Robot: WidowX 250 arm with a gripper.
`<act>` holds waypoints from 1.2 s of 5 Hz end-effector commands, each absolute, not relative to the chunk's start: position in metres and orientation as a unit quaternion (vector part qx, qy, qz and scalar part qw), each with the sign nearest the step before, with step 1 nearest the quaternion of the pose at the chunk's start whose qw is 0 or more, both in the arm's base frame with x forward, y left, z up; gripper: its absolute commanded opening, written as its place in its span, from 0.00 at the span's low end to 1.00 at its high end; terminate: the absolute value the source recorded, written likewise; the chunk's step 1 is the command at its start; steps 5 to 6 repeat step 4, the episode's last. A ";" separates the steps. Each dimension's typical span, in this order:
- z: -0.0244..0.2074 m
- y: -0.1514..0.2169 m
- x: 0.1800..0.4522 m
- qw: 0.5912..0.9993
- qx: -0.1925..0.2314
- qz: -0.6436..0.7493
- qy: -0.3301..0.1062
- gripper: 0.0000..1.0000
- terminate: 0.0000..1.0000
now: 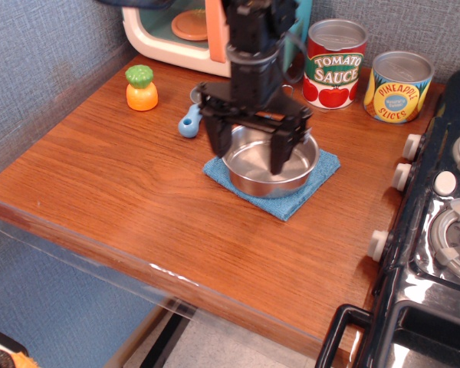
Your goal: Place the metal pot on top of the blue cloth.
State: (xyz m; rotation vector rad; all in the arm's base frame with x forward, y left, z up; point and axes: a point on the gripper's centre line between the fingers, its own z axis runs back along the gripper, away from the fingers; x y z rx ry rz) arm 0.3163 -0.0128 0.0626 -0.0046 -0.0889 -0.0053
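Observation:
The metal pot, a shallow shiny steel pan, sits on the blue cloth, a light-blue towel lying flat on the wooden counter. The cloth shows around the pot's right and front sides. My gripper hangs above the pot's left half with its black fingers spread wide and nothing between them. One finger is over the pot's left rim, the other over its inside. The pot's wire handle is hidden behind the arm.
A blue plastic scoop lies behind the gripper. An orange toy fruit stands at the back left, a toy microwave behind it. A tomato sauce can and pineapple can stand back right. A black stove borders the right.

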 end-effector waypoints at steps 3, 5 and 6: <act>0.084 0.025 0.286 0.996 -0.004 -0.020 -0.087 1.00 0.00; 0.084 0.025 0.286 0.996 -0.004 -0.020 -0.087 1.00 1.00; 0.084 0.025 0.286 0.996 -0.004 -0.020 -0.087 1.00 1.00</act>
